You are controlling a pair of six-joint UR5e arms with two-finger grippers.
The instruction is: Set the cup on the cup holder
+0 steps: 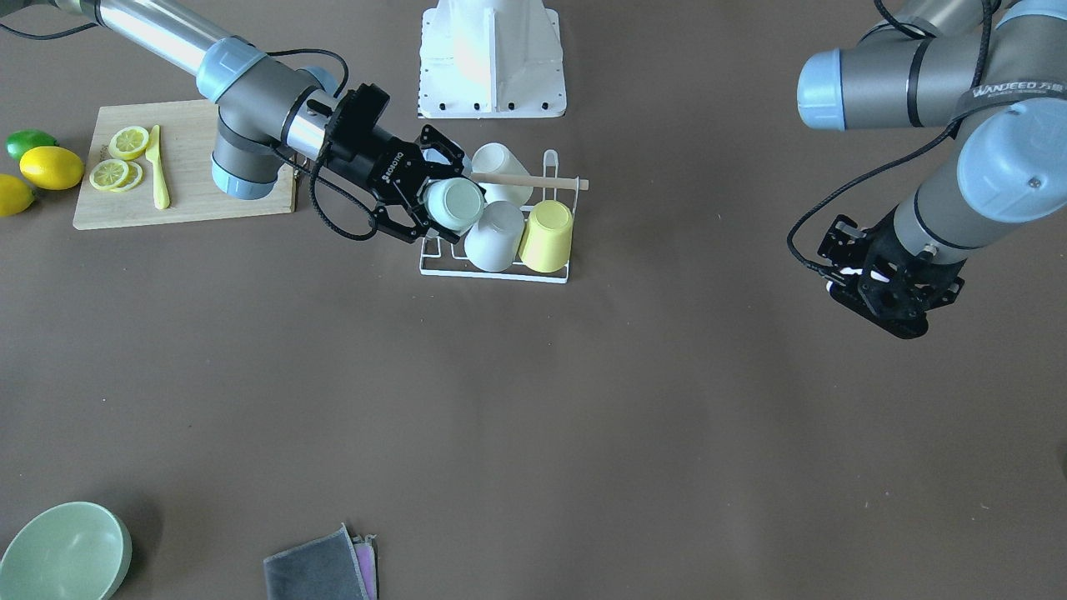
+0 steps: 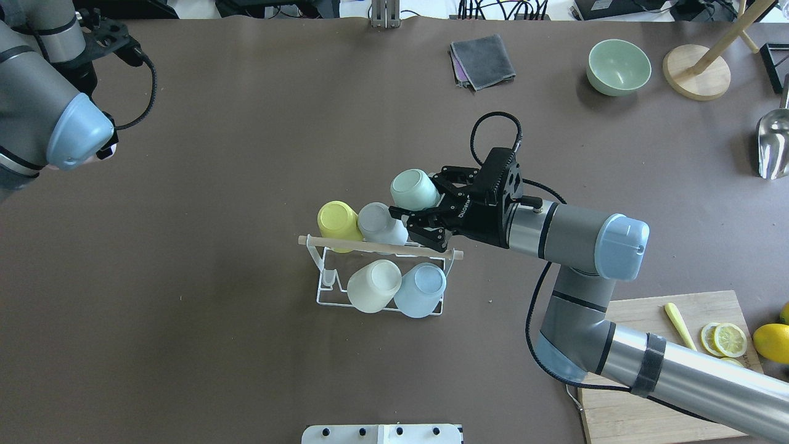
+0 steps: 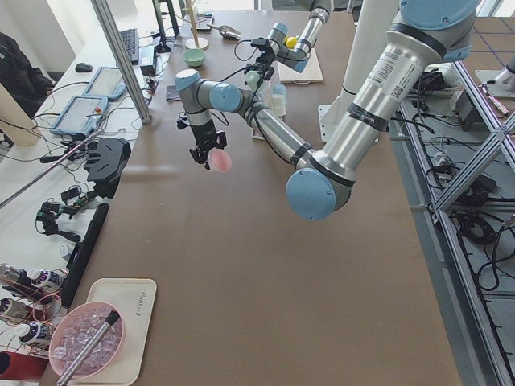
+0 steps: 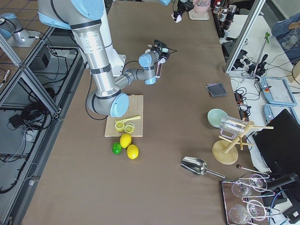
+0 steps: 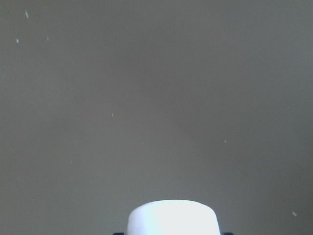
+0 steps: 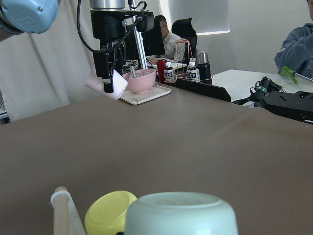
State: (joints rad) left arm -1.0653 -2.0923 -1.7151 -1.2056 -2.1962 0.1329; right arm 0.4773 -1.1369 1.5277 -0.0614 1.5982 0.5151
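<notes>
Mint-green plastic cup point(image 2: 412, 188) clamped in right gripper point(image 2: 425, 200), over white wire cup holder point(image 2: 370, 246) — placing step; next, release it on the prong below. Left gripper point(image 6: 108, 87) grips pink cup point(image 6: 95, 82).

**Cups Partly Hidden**

The mint cup point(image 6: 181, 213) and the pink cup point(image 5: 171, 218) were each cut off by a wrist view's lower edge. In the front view, the fingertips of the left end effector point(image 1: 859, 283) were hidden beneath its body. The blue cup point(image 1: 434, 157) was largely covered by the right end effector point(image 1: 444, 202).
</notes>
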